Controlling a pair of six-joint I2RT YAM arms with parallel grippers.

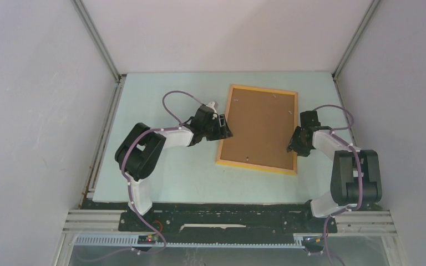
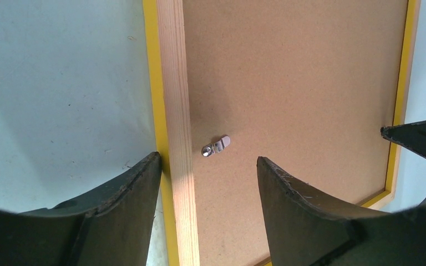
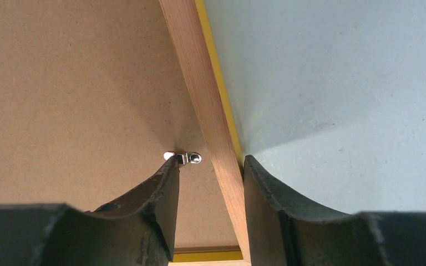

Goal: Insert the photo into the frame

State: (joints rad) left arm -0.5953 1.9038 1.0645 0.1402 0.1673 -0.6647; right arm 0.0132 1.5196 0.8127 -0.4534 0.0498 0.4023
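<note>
The frame (image 1: 224, 130) lies face down in the middle of the table, with the brown backing board (image 1: 262, 127) set in it. The photo is hidden. My left gripper (image 1: 226, 129) is open at the frame's left side. In the left wrist view its fingers straddle the wooden rail (image 2: 175, 83), just short of a small metal clip (image 2: 216, 147). My right gripper (image 1: 295, 145) is open at the frame's right side. In the right wrist view it (image 3: 211, 160) straddles the right rail (image 3: 199, 83), and its inner fingertip touches a metal clip (image 3: 187, 158).
The pale green table (image 1: 172, 177) is walled in by white panels on the left, back and right. More small clips sit along the frame's inner edges. A finger of the right gripper (image 2: 416, 138) shows at the far side of the left wrist view.
</note>
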